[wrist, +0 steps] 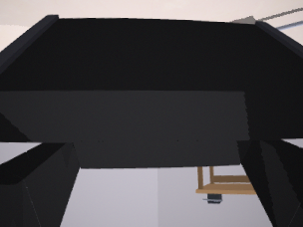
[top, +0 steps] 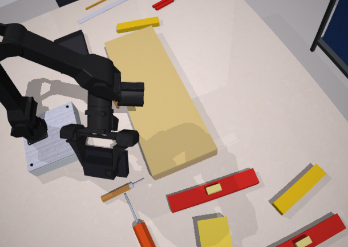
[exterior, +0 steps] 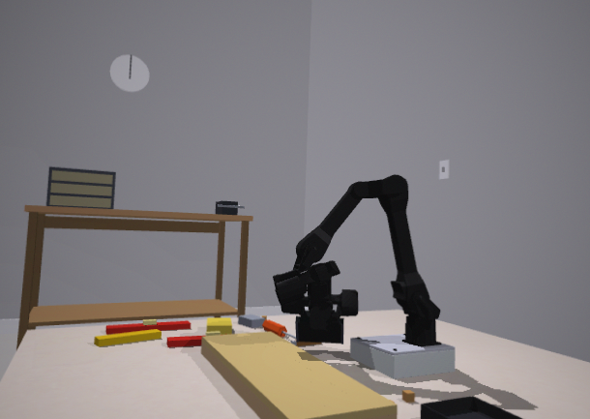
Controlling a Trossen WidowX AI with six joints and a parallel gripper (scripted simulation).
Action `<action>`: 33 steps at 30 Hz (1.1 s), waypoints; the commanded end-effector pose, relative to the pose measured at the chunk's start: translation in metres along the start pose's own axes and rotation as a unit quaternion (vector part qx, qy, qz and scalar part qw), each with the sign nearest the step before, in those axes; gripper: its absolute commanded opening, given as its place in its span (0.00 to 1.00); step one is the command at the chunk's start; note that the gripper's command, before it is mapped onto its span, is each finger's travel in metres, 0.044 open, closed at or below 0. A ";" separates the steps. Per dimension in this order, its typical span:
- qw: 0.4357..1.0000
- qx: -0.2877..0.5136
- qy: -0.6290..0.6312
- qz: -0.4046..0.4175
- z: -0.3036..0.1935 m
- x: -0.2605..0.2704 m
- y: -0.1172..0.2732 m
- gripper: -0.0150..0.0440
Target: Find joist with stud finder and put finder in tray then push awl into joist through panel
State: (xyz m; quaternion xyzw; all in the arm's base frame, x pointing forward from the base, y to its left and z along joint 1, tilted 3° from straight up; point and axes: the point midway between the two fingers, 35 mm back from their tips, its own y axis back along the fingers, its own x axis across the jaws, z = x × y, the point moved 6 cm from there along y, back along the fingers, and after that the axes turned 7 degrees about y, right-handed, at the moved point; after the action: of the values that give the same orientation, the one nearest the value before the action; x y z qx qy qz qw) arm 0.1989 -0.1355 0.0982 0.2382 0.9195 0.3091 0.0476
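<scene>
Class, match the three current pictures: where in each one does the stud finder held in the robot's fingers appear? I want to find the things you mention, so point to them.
Top: the stud finder (top: 98,164) (exterior: 319,329) (wrist: 125,114) is left of centre, below the middle.
Exterior: low, just right of centre, beneath the arm's wrist.
Wrist: a big dark block across the upper and middle picture.
Shared landmark: the floor panel (top: 160,94) (exterior: 290,373) joins top and exterior; I can't make it out in wrist.

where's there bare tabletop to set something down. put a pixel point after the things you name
Right of the floor panel (top: 171,100) (exterior: 290,373), a broad stretch lies bare, down to the red level (top: 237,182). It's crowded below the gripper (top: 105,162) (exterior: 319,329), where the awl (top: 117,192) and orange screwdriver (top: 144,235) nearly meet.
</scene>
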 end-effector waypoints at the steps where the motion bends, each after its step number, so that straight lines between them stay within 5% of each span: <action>1: 1.000 0.016 -0.001 0.000 0.001 0.000 0.000 0.25; 33: 0.995 0.096 -0.003 0.012 0.015 -0.001 -0.002 0.25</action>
State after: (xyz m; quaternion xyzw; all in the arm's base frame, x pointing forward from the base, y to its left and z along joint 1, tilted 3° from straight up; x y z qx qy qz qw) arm 0.2024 -0.1292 0.0853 0.2541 0.9391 0.2299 0.0253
